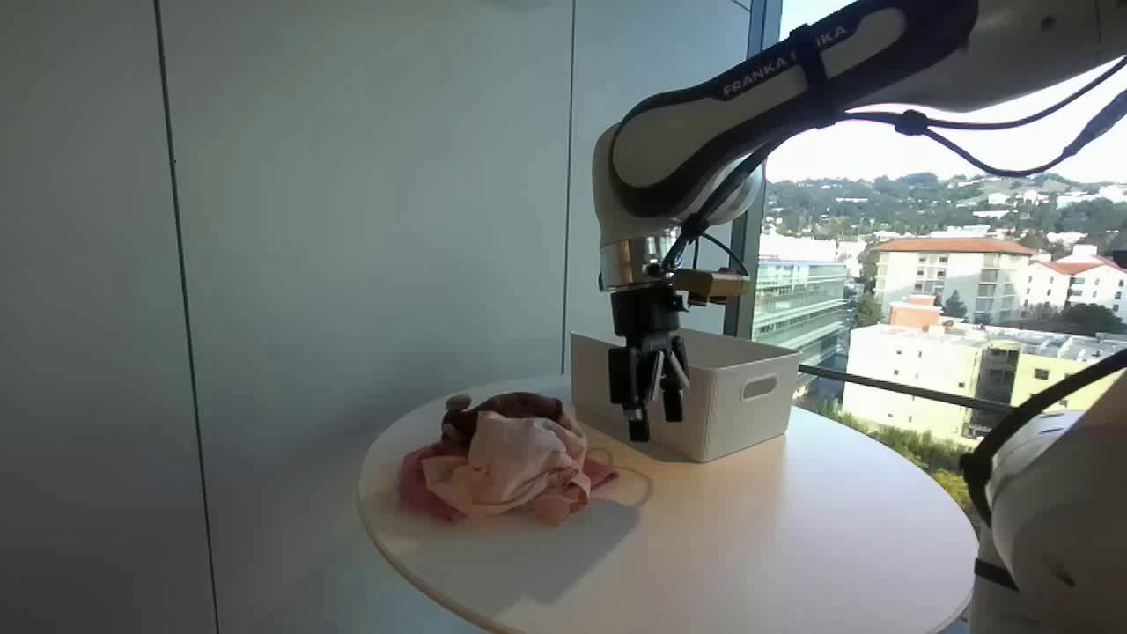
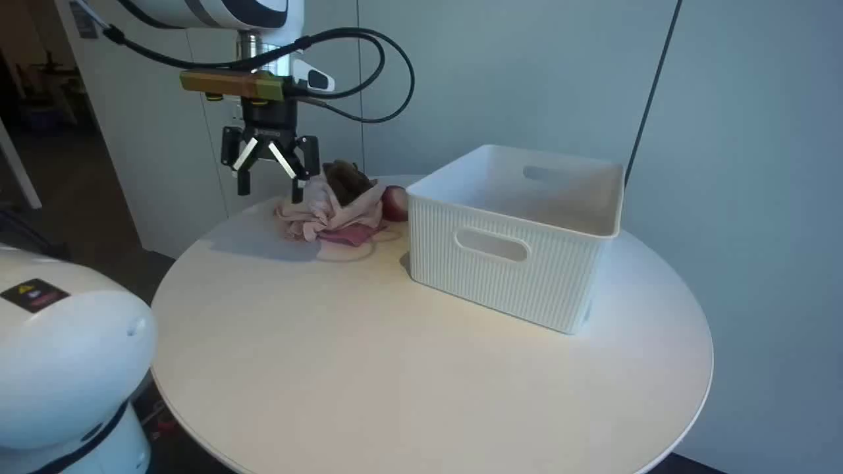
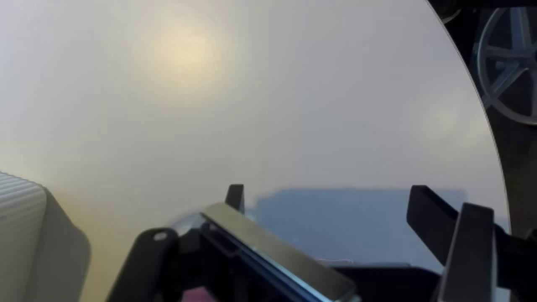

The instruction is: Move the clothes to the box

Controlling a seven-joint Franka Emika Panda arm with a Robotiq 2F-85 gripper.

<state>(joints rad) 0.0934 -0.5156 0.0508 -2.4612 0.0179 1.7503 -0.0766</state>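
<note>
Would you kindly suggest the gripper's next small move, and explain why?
Probably ease the open gripper sideways over the clothes before lowering it. In an exterior view it hangs above the table, to the picture's right of the clothes, and the wrist view shows little of them beyond a pink patch at its bottom edge. The clothes lie outside the box.

Arm [image 1: 748, 119] bent at wrist, hand [image 2: 271, 187] pointing down, fingers [image 2: 244, 182] spread apart

Pink clothes [image 1: 519, 458] heaped, crumpled; white open-topped box [image 2: 500, 286] upright nearby
</note>
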